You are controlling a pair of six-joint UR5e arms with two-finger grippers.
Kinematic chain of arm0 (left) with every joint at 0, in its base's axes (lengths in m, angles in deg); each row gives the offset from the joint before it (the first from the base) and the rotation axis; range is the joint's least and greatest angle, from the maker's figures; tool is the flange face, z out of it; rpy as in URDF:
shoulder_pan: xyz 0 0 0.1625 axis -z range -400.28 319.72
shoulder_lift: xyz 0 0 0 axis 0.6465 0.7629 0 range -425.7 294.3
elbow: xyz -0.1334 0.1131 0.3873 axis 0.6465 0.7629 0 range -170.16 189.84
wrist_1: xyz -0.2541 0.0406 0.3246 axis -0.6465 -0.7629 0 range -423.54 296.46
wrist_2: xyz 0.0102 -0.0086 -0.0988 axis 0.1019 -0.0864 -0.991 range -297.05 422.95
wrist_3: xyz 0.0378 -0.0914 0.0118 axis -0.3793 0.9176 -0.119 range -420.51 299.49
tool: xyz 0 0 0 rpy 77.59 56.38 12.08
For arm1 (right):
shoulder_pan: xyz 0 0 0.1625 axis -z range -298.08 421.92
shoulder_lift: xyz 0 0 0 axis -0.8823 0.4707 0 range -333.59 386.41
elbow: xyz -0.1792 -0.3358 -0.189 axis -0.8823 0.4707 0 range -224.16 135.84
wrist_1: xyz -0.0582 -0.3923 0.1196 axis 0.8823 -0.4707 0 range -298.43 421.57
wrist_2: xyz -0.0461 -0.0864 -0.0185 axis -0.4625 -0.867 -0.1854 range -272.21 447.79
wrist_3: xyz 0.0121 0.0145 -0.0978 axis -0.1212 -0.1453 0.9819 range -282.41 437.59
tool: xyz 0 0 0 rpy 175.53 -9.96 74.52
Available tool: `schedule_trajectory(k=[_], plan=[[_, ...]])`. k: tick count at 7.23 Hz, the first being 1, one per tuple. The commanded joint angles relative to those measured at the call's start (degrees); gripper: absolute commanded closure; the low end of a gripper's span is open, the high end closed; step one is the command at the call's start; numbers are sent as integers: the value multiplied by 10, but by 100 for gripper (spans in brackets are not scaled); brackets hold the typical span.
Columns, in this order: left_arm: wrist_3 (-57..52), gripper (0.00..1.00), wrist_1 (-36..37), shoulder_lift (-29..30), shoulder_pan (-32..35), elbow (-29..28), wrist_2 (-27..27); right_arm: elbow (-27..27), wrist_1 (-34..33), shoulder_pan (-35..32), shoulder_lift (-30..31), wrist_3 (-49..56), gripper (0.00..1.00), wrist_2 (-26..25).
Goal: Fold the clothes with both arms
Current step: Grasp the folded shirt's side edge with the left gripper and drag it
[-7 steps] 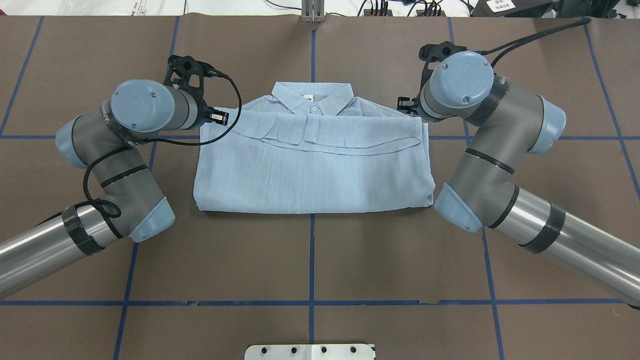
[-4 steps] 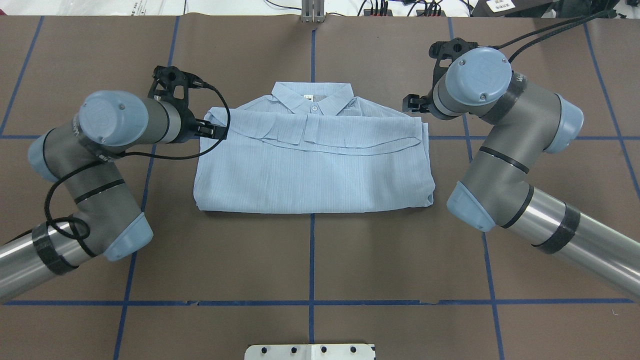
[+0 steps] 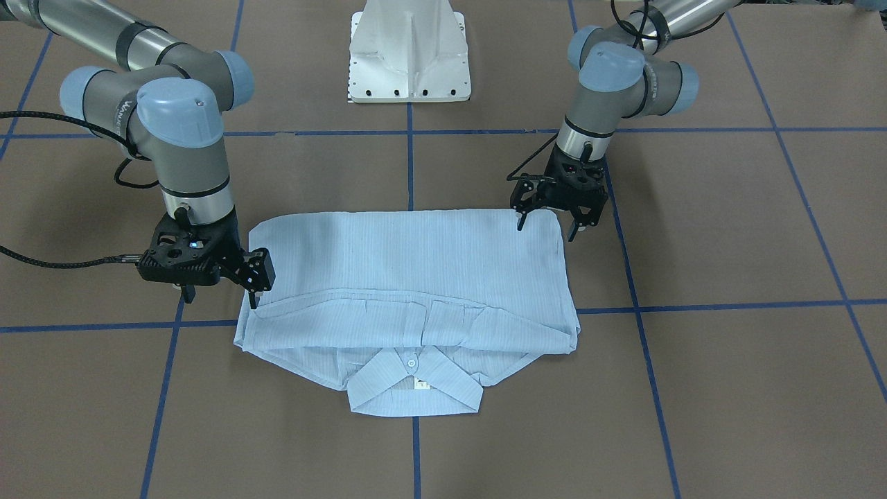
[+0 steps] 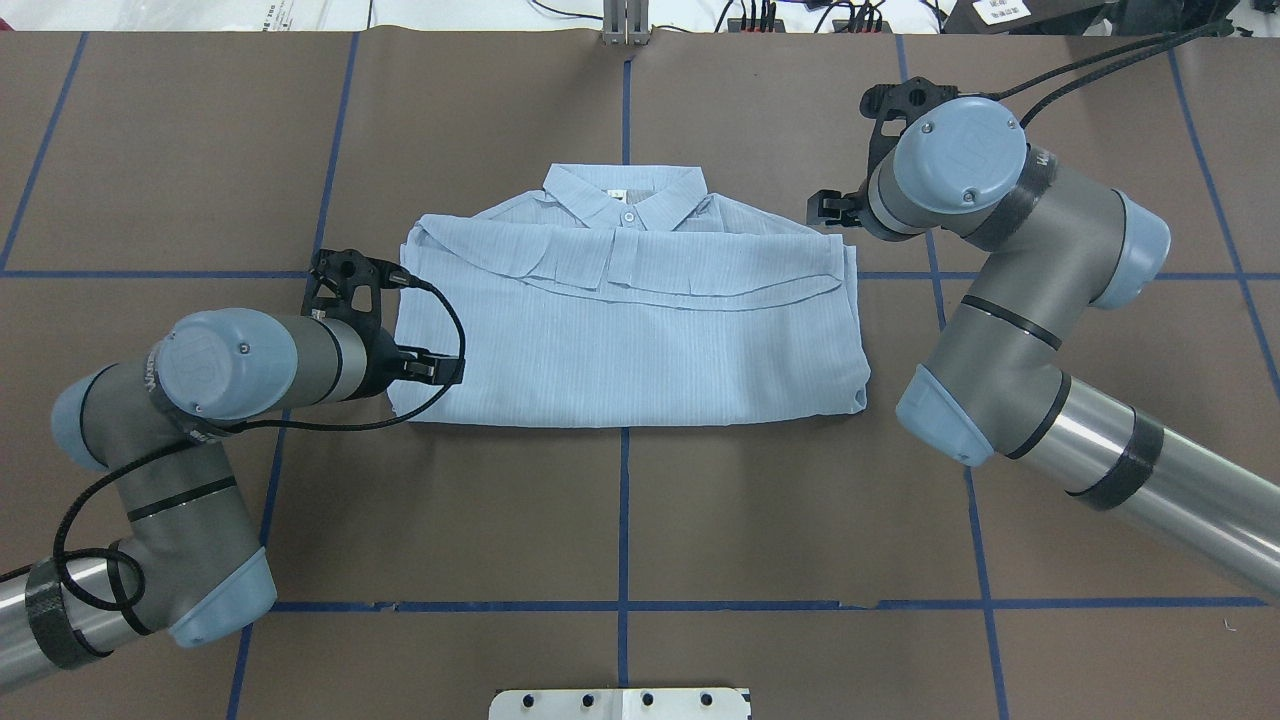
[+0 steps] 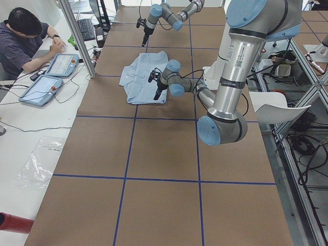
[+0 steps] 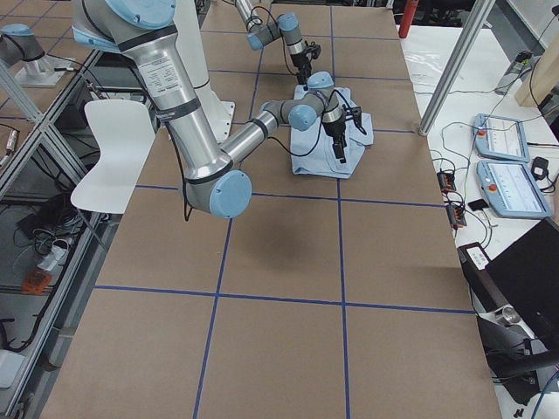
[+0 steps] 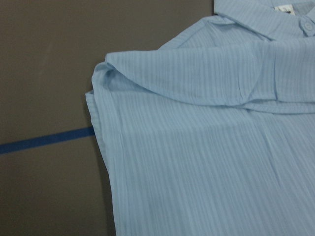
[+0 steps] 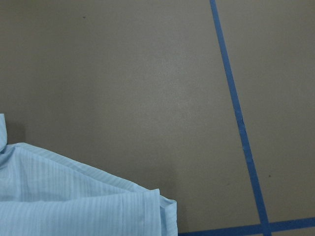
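One shirt (image 4: 640, 340). Two arms: left arm (image 4: 250, 360), right arm (image 4: 1000, 300). One pedestal base (image 3: 410, 55). One person (image 5: 23, 43).

Nothing reads clearly. White lettering (image 3: 123, 111) runs along a grey wrist segment of the right arm (image 3: 183, 159), and more sits on the left arm (image 4: 230, 365), but only stray letters show. A white sticker (image 5: 239, 64) with dark print on the right arm's upright tube is too small to read. So is the shirt's (image 4: 630, 340) white neck label (image 4: 617, 195).

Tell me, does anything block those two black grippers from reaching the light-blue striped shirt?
Nothing visible does. The left gripper hangs at one side edge of the light-blue striped shirt, the right gripper at the opposite collar-end corner.
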State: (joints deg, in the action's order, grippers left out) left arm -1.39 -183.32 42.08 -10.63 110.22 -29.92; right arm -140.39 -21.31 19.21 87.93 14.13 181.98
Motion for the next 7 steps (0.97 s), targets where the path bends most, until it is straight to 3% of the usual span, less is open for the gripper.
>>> schedule_trajectory(k=[1, 2, 3, 4, 5, 6, 7], plan=[[7, 10, -1, -12, -17, -4, 5, 1, 0, 1, 2, -5, 0, -3], [7, 30, -1, -14, -18, -3, 10, 1, 0, 1, 2, -6, 0, -3], [8, 40, -1, -14, -18, -1, 10, 1, 0, 1, 1, -5, 0, -3], [8, 40, -1, -16, -18, 3, 10, 1, 0, 1, 0, -3, 0, -3], [8, 49, 0, -17, -20, 3, 10, 2, 0, 1, 0, -2, 0, -3], [9, 77, 0, -21, -22, 3, 10, 2, 0, 1, 0, -2, 0, -3], [9, 100, 0, -27, -21, 5, 12, 2, 0, 1, 0, -2, 0, -3]])
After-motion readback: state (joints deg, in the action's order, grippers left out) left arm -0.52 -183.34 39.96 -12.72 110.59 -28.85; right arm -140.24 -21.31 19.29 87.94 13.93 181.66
